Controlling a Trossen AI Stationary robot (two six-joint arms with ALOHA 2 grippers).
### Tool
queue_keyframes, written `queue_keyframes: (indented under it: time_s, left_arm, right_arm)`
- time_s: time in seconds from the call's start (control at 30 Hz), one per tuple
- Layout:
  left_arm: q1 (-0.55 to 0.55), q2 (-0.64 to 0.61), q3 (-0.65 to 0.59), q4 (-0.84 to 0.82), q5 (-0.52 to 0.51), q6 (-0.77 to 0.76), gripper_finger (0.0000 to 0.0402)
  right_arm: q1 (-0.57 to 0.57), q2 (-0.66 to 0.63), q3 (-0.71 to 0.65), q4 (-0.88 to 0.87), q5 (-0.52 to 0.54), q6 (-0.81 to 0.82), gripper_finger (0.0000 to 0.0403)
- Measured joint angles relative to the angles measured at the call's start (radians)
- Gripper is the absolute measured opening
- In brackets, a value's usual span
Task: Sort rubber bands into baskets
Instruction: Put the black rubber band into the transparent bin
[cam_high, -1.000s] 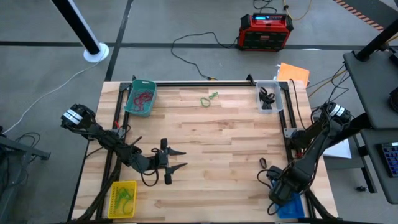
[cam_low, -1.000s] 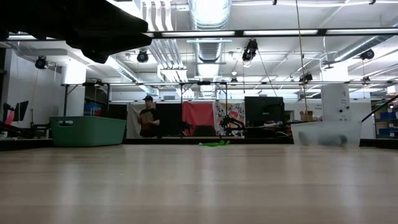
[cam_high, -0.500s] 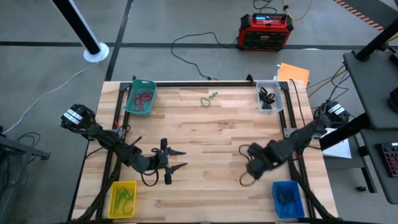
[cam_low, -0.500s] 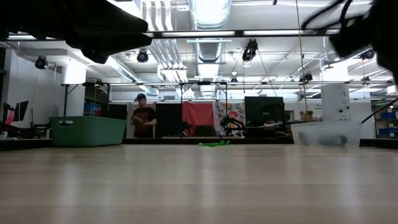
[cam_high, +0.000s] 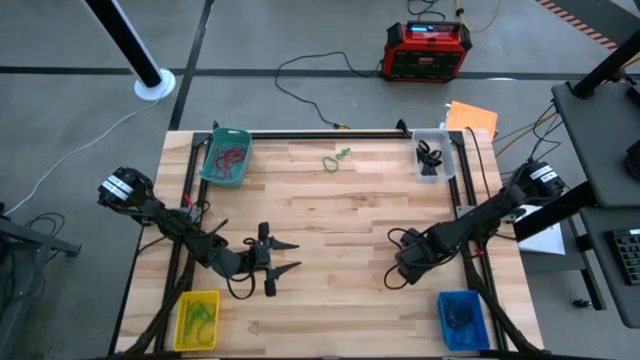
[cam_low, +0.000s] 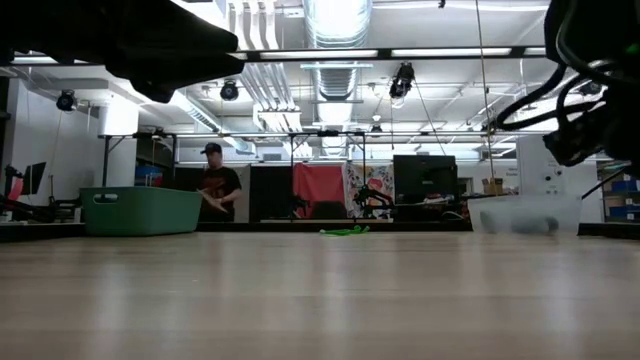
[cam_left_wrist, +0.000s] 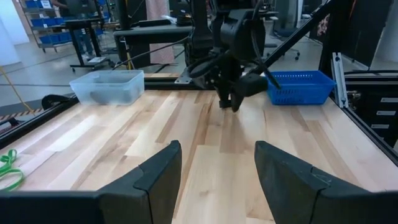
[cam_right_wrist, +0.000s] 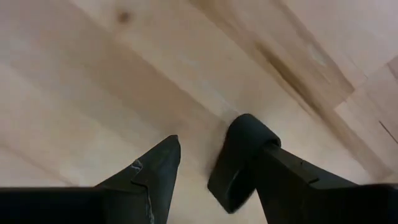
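One green rubber band (cam_high: 336, 157) lies on the table near the far edge; it also shows in the low view (cam_low: 345, 231) and the left wrist view (cam_left_wrist: 7, 168). The teal basket (cam_high: 226, 157) holds red bands, the clear basket (cam_high: 432, 157) black ones, the yellow basket (cam_high: 197, 318) green ones, and the blue basket (cam_high: 462, 318) dark ones. My left gripper (cam_high: 288, 256) is open and empty, left of the table's middle. My right gripper (cam_high: 403, 268) is down at a black band on the table right of the middle, fingers pointing down, a narrow gap between them (cam_right_wrist: 199, 165), empty.
A red-and-black box (cam_high: 428, 50) stands on the floor beyond the far edge, with black cables. A black frame rail (cam_high: 330, 133) runs along the table's far edge. Bare wood lies between the two grippers. A person (cam_low: 215, 190) stands in the room behind.
My right gripper has left the blue basket at the near right corner and swung toward the table's left and far side, coming down at a black band right of the middle. The person in the room behind has walked left.
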Motion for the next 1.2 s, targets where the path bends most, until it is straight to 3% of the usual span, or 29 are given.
queue_keyframes:
  time_s: [0.3,0.4,0.6,0.73,1.0,1.2]
  left_arm:
    - [0.000,0.000,0.000,0.000,0.000,0.000,0.0187]
    - [0.000,0.000,0.000,-0.001,0.000,0.000,0.0187]
    - [0.000,0.000,0.000,-0.001,0.000,0.000,0.0187]
    - [0.000,0.000,0.000,-0.007,0.000,0.000,0.0187]
    - [0.005,0.000,0.000,0.003,0.000,0.000,0.0187]
    - [0.005,0.000,0.000,0.000,0.000,0.000,0.0188]
  right_arm:
    - [0.000,-0.002,-0.007,0.011,0.003,-0.049,0.0170]
    - [0.000,0.006,-0.007,0.024,0.004,-0.063,0.0133]
    - [0.000,0.006,-0.007,0.035,0.004,-0.097,0.0021]
    - [-0.003,0.005,-0.007,0.097,0.016,-0.125,0.0010]
    - [-0.145,0.010,0.040,0.586,0.077,-0.419,0.0009]
    - [-0.332,0.008,0.171,0.516,0.203,-0.677,0.0009]
